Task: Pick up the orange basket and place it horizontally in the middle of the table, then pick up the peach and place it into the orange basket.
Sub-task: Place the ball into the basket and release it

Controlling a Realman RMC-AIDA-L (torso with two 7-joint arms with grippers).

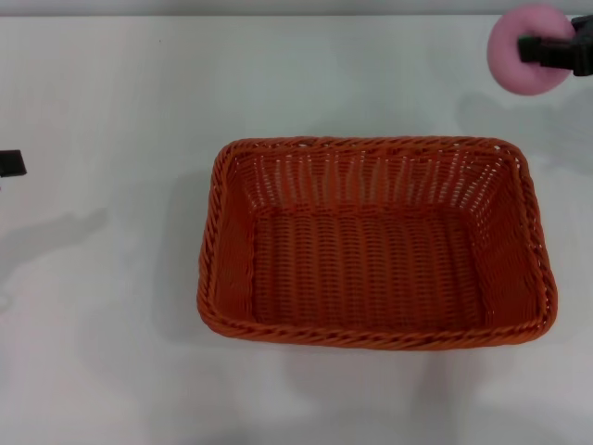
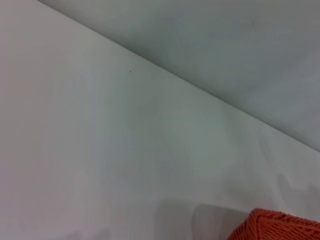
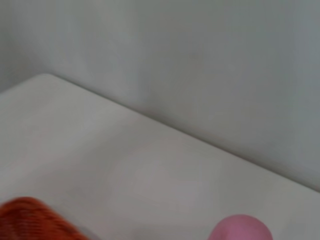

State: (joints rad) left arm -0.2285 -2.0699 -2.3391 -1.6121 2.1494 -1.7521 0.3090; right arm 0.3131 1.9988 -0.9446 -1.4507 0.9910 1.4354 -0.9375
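The jaws of the right gripper point(image 1: 547, 48) are clamped on the peach point(image 1: 528, 48), one black finger lying across the fruit's front. Gripper and peach hang above the table's point(image 1: 111, 352) far right corner, raised off the surface; a faint shadow lies on the white top just beneath and nearer the basket. The right wrist view shows the pink top of the peach point(image 3: 241, 228) at the bottom of its frame, with a corner of the orange basket point(image 3: 35, 220) off to one side.

The orange basket point(image 1: 375, 243) sits flat in the middle of the table, long side running left to right, open side up and with nothing inside. The peach is beyond its far right corner, apart from the rim.

The left gripper point(image 1: 11, 163) shows only as a dark tip at the table's left edge, well apart from the basket; whether its jaws are open or closed cannot be told. The left wrist view catches one corner of the basket point(image 2: 280, 226).
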